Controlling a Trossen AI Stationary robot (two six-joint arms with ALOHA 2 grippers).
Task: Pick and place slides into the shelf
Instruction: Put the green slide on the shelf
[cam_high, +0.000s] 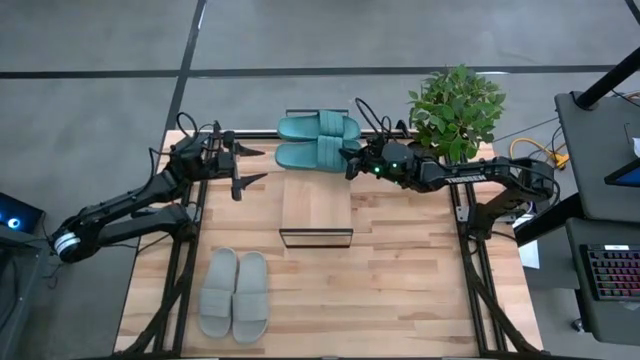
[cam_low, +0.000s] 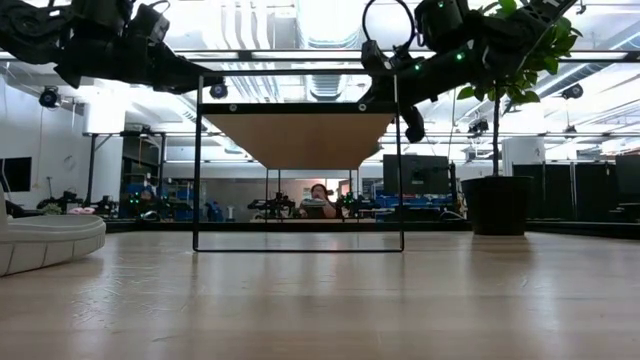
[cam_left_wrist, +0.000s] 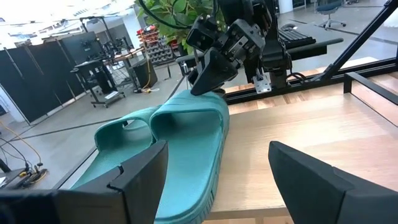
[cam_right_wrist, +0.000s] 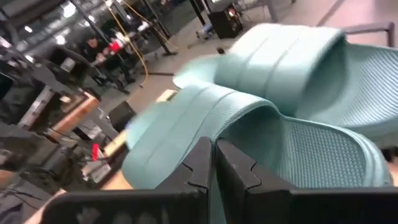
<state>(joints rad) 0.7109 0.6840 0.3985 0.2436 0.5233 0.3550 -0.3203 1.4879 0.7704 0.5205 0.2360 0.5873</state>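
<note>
The right gripper (cam_high: 348, 163) had its two fingers pressed together with nothing between them, its tip at the strap end of the nearer teal slide (cam_high: 312, 154) on the shelf (cam_high: 316, 208). The left gripper (cam_high: 250, 165) hung off the shelf's left side with fingers spread wide, holding nothing. Four slides were there: two teal ones side by side on the far end of the shelf's plank, the second teal slide (cam_high: 318, 126) beyond the first, and two grey slides (cam_high: 234, 294) side by side on the table (cam_high: 400, 290) near its front left corner.
</note>
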